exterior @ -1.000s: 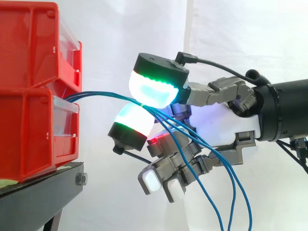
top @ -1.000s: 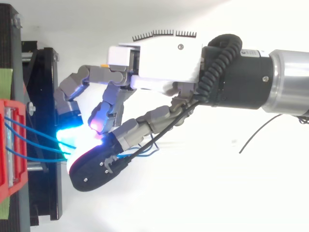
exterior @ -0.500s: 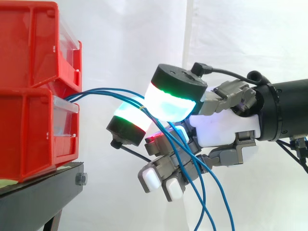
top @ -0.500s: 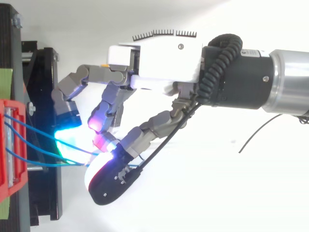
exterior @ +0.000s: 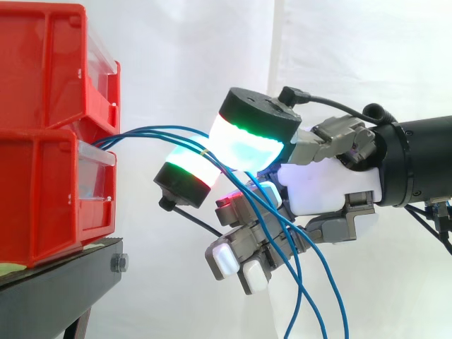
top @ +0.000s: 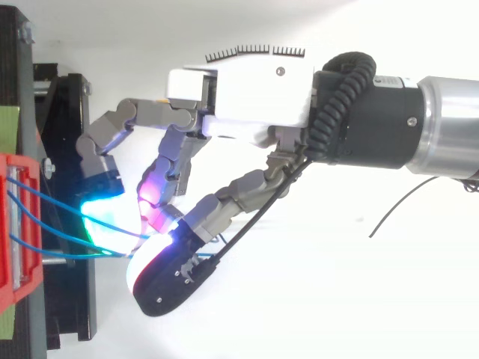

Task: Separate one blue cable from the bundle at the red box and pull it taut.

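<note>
Several thin blue cables [exterior: 152, 132] leave the front of the lower red box [exterior: 49, 191] and arc right into my hand [exterior: 325, 187], then hang down below it. In the side view they pass between a large green-glowing pad [exterior: 247, 141] above and a smaller one [exterior: 187, 176] below. The other fingers curl under the palm with cables threading among them. In the top view the cables [top: 60, 235] fan from the red box [top: 19, 224] to the glowing pads of the hand [top: 247, 97].
A second red bin [exterior: 42, 63] sits stacked on the lower one. Both rest on a black stand [exterior: 56, 282], whose edge lies just left of the fingers in the top view [top: 71, 112]. A white curtain hangs behind.
The large upper pad has swung right and slightly down, away from the lower pad. The cable loops now hang further left under the hand. The arm has barely moved.
</note>
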Available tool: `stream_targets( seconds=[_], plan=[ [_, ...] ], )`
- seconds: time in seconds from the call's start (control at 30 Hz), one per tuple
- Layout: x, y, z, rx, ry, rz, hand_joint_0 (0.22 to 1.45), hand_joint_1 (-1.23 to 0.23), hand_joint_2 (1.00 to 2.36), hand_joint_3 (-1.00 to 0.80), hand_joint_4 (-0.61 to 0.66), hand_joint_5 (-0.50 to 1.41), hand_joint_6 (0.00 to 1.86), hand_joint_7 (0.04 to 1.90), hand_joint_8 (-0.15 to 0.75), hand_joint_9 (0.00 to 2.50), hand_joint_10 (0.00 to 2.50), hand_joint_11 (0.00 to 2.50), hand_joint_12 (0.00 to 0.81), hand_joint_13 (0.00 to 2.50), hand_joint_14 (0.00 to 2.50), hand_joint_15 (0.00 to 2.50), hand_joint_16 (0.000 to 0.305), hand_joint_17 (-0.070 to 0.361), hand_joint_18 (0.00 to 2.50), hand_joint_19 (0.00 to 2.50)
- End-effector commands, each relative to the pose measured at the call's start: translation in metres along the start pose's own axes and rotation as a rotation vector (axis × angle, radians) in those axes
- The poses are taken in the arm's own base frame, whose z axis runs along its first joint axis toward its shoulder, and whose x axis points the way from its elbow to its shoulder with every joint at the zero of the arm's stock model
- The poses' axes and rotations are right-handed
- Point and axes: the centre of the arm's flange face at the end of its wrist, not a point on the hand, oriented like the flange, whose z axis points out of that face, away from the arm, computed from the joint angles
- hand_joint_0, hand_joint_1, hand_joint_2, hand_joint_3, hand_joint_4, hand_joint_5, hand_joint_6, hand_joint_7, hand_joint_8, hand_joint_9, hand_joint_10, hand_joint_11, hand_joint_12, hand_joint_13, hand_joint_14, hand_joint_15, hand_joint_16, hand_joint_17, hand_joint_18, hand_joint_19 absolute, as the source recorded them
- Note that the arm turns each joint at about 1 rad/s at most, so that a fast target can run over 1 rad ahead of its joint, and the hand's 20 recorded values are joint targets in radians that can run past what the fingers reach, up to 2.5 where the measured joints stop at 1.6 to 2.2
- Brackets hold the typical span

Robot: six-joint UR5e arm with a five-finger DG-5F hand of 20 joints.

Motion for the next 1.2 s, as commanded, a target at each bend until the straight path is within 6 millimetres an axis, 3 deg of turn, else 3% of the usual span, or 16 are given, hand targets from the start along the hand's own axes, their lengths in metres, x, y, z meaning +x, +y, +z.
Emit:
stream_targets(
  seconds=[0.0, 0.37, 0.87, 1.17],
  plan=[
    [0.0, 0.0003, 0.0001, -0.001, 0.0, 0.0, 0.58, -0.72, 1.0, -0.5, -0.11, -0.16, 0.89, 1.14, 0.26, 1.24, 0.02, 1.45, 0.361, 0.97, 0.03, 0.69, 0.04, 0.089, 0.85, 0.67],
    [0.0002, -0.0004, -0.0001, 0.0, 0.001, 0.0, 0.59, -0.54, 1.0, -0.5, -0.12, -0.15, 0.85, 1.17, 0.246, 1.26, 0.02, 1.47, 0.366, 0.97, 0.02, 0.69, 0.041, 0.092, 0.85, 0.7],
    [0.0005, -0.0008, -0.0006, 0.004, 0.005, 0.021, 0.52, -0.58, 1.0, -0.5, -0.04, -0.15, 0.83, 1.14, 0.275, 1.25, 0.02, 1.43, 0.397, 0.97, 0.02, 0.69, 0.046, 0.104, 0.87, 0.7],
    [0.0001, -0.001, -0.0008, 0.006, 0.002, 0.022, 0.59, -0.47, 1.0, -0.5, -0.06, -0.15, 0.81, 1.13, 0.245, 1.24, 0.02, 1.43, 0.385, 0.96, 0.03, 0.69, 0.044, 0.1, 0.85, 0.74]
  ],
)
